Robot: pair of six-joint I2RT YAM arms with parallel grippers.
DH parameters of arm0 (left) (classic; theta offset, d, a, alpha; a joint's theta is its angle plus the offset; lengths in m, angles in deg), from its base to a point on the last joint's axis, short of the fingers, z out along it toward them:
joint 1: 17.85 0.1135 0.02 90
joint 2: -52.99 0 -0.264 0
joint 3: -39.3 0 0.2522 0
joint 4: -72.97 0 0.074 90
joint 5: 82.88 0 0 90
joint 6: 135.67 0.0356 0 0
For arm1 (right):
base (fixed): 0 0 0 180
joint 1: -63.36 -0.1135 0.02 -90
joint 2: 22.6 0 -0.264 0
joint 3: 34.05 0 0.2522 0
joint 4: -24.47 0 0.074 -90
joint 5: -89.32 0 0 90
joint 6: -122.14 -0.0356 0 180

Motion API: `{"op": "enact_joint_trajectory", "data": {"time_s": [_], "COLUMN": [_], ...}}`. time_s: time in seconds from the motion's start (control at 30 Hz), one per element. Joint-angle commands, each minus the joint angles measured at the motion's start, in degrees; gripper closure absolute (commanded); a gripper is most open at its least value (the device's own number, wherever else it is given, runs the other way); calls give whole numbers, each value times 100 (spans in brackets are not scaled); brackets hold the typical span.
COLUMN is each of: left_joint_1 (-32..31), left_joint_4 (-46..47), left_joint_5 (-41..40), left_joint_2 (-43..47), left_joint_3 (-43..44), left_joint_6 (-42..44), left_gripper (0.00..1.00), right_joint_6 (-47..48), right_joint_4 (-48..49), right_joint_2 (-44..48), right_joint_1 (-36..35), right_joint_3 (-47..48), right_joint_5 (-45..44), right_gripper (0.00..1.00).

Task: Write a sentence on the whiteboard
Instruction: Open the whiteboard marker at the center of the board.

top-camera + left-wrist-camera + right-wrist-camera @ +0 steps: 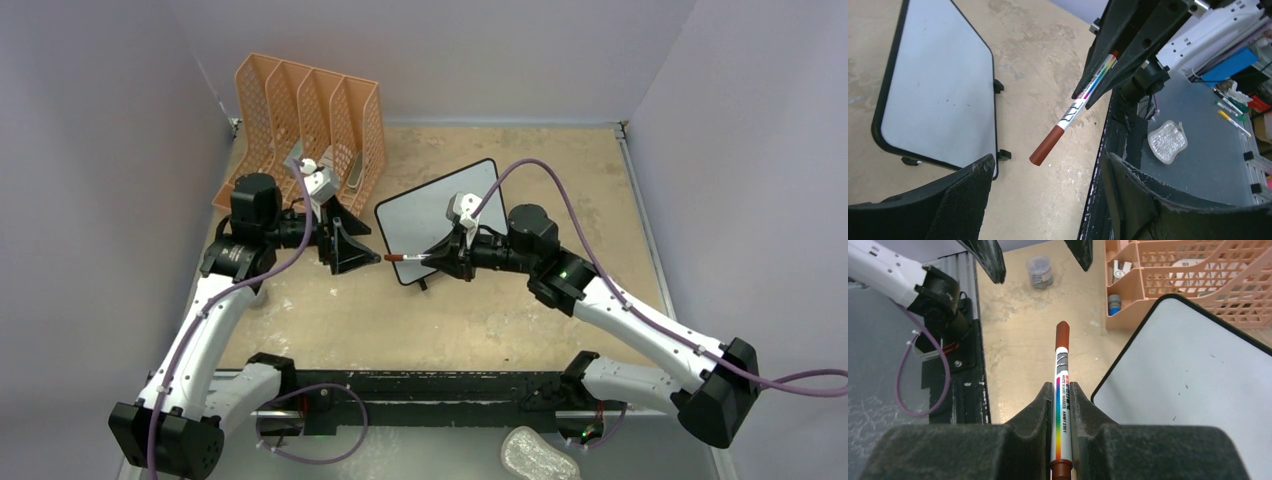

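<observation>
You can read print only on the marker. In the right wrist view, small black capitals run along its rainbow-striped barrel: "WHITE BOARD MARKER". Beside them is a code that looks like "AWMY2301", and its letters are harder to make out than its digits. The black logo on the marker's white band is too blurred to read from either wrist view. The whiteboard bears only a few dark specks, which you cannot read as letters.
</observation>
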Motion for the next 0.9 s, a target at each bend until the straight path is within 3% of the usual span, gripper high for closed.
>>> {"op": "enact_joint_trajectory", "data": {"time_s": [0.0, 0.17, 0.4, 0.87], "left_joint_1": [-139, -482, -553, -807], "left_joint_4": [282, 426, 562, 638], "left_joint_5": [566, 381, 911, 658], "left_joint_2": [49, 202, 91, -129], "left_joint_3": [-131, -371, -374, -540], "left_joint_6": [764, 1247, 1327, 1375], "left_gripper": [25, 27, 26, 49], "right_joint_6": [296, 419, 524, 417], "right_joint_4": [-197, -423, -495, -232], "right_joint_2": [90, 129, 189, 147], "right_joint_1": [48, 53, 48, 48], "right_joint_3": [487, 655, 761, 681], "right_joint_5": [506, 773, 944, 1283], "right_gripper": [100, 100, 100, 100]}}
